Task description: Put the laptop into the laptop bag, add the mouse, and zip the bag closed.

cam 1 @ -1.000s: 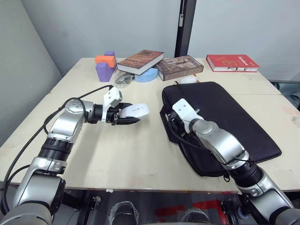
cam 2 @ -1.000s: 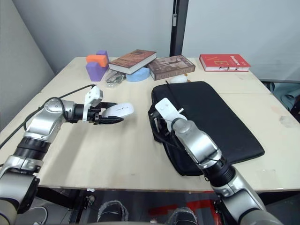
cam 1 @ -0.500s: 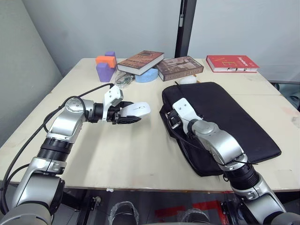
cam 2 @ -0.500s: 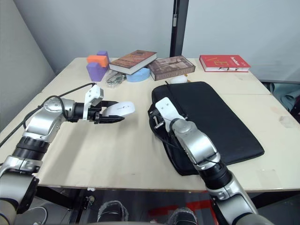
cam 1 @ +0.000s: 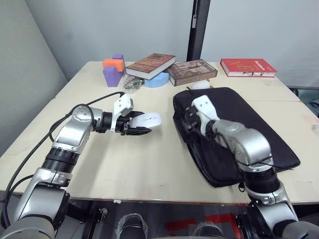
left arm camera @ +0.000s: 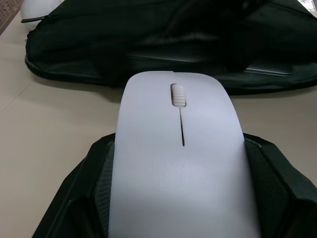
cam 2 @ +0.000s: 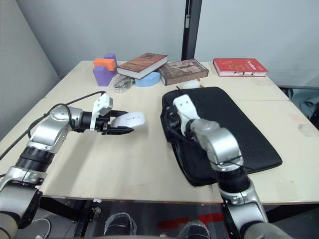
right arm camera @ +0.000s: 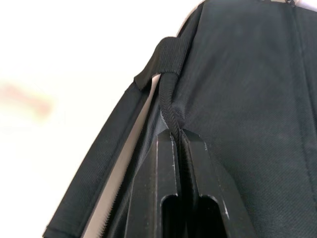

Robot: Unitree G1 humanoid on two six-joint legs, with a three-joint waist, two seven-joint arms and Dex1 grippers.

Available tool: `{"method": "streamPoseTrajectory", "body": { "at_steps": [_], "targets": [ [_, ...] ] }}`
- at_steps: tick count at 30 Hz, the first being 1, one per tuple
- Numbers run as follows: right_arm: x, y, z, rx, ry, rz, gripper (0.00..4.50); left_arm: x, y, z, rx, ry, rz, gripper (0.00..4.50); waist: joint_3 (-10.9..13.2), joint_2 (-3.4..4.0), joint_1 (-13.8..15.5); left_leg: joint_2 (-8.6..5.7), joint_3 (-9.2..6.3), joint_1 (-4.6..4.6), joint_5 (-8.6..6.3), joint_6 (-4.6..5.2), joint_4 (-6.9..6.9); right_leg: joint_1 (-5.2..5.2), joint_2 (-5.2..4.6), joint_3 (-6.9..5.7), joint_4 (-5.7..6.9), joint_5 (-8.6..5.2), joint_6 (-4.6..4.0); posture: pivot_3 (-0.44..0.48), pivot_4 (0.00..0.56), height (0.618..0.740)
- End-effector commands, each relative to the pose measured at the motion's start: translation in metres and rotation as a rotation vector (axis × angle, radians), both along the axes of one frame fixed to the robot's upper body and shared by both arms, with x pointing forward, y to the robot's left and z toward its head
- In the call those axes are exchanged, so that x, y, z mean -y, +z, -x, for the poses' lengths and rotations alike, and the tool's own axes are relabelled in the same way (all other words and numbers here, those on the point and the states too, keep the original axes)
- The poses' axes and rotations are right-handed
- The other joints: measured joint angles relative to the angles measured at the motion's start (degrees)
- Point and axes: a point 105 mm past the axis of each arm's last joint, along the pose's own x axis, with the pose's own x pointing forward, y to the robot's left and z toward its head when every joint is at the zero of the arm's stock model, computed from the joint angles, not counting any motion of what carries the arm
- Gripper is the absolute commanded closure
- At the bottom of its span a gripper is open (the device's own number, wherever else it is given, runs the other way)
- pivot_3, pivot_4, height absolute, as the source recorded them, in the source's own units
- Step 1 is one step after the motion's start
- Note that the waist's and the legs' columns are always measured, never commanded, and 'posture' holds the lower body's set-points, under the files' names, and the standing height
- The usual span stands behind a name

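Your left tool [cam 1: 141,130] sits left of centre in the left eye view, clenched on the white mouse [cam 1: 148,119], which it holds flat above the bench [cam 1: 124,164] with its scroll wheel up. In the left wrist view the mouse [left arm camera: 179,148] lies between the two black fingers [left arm camera: 270,171], with its front end pointing at the bag.

Your right tool [cam 1: 192,119] is just right of centre in the left eye view, at the near left edge of the black laptop bag [cam 1: 249,124]. In the right wrist view its fingers [right arm camera: 166,198] are pressed together on a thin black zipper edge [right arm camera: 168,106] of the bag, so it is grasping the edge.

The bag lies flat on the bench, centre right. In the left wrist view a grey strip of the laptop [left arm camera: 267,69] shows inside the bag's open edge.

Along the upper edge of the bench you see purple and orange blocks [cam 1: 113,69], two books [cam 1: 172,67] and a red book [cam 1: 247,66].
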Motion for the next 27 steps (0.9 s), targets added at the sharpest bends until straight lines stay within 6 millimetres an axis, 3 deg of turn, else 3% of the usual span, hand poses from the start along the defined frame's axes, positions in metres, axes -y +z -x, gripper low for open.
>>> {"method": "streamPoseTrajectory", "body": {
  "at_steps": [1, 7, 10, 16, 27],
  "targets": [
    [0.003, 0.051, 0.009, 0.080, 0.041, -0.194, 4.44, 0.006, 0.003, 0.001, 0.023, -0.028, 0.003, 1.64, 0.0, 0.00, -0.2, 0.00, 0.01, 0.01, 0.00, 0.00, 0.00, 0.00, 0.01, 0.01, 0.01, 0.00, 0.00, 0.000, 0.150, 0.725],
    [0.015, 0.081, 0.020, 0.114, 0.131, -0.312, 4.44, 0.018, -0.006, -0.004, 0.024, -0.048, -0.019, 1.64, 0.0, 0.01, -0.2, 0.03, 0.01, 0.00, 0.01, -0.01, -0.06, -0.05, 0.04, 0.00, -0.01, -0.01, -0.01, 0.000, 0.150, 0.725],
    [0.029, 0.092, 0.019, 0.131, 0.119, -0.362, 4.44, 0.036, -0.004, -0.010, 0.032, -0.068, 0.027, 1.64, 0.0, 0.02, 0.2, 0.03, 0.03, -0.03, 0.02, 0.00, -0.07, -0.06, 0.04, 0.01, -0.03, -0.01, -0.02, 0.000, 0.150, 0.725],
    [0.035, 0.095, 0.016, 0.132, 0.091, -0.393, 4.44, 0.069, -0.003, -0.017, 0.039, -0.105, 0.095, 1.64, 0.0, 0.02, 0.2, 0.02, 0.05, -0.01, 0.04, 0.04, -0.03, -0.05, 0.04, 0.04, 0.02, 0.00, -0.03, 0.000, 0.150, 0.725],
    [0.026, 0.093, 0.019, 0.124, 0.104, -0.420, 4.44, 0.115, -0.017, -0.035, -0.005, -0.083, 0.180, 1.64, 0.0, 0.02, 0.4, 0.02, 0.06, -0.04, 0.06, 0.09, -0.03, -0.06, 0.03, 0.05, -0.02, 0.01, -0.03, 0.000, 0.150, 0.725]
  ]
}}
